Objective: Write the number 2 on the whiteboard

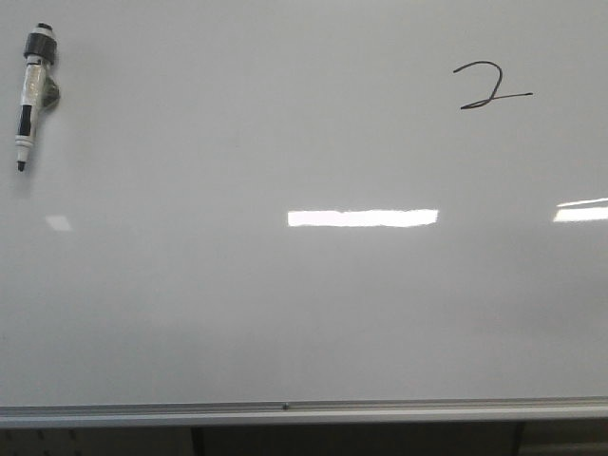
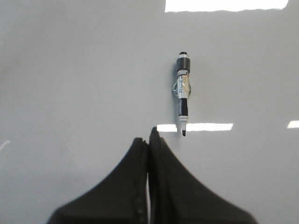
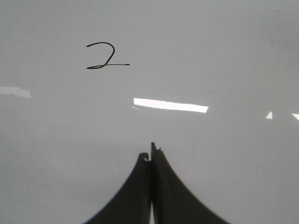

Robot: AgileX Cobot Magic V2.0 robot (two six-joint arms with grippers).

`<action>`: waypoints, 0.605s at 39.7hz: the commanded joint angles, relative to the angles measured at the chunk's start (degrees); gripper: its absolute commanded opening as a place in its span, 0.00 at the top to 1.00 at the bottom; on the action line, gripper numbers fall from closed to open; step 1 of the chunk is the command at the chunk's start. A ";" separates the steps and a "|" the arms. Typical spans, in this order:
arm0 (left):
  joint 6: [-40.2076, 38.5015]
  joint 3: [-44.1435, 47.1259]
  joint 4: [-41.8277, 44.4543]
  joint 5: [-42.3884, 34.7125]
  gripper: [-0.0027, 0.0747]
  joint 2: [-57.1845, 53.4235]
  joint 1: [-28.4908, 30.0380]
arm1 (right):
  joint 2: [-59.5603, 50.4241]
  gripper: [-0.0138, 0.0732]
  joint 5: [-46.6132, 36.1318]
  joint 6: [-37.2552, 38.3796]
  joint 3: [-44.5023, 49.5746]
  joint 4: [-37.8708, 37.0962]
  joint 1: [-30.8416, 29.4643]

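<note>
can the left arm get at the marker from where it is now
Probably yes. In the left wrist view the marker lies alone on the whiteboard, just ahead of the left gripper with nothing between them. The fingers are shut, though, so they would need to open first.

A thin dark 2 [image 1: 491, 85] with hooked top and long wavy base sits at the whiteboard's [image 1: 285, 313] two o'clock; glossy white-grey board, silver strip along its lower edge.

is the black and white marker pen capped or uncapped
Uncapped: the black and white marker pen shows its bare dark tip as it lies on the whiteboard.
</note>
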 commanded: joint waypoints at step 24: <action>0.00 1.33 -0.55 -4.83 0.99 -1.17 -0.42 | -0.85 0.92 -9.72 -0.70 0.80 0.59 -0.47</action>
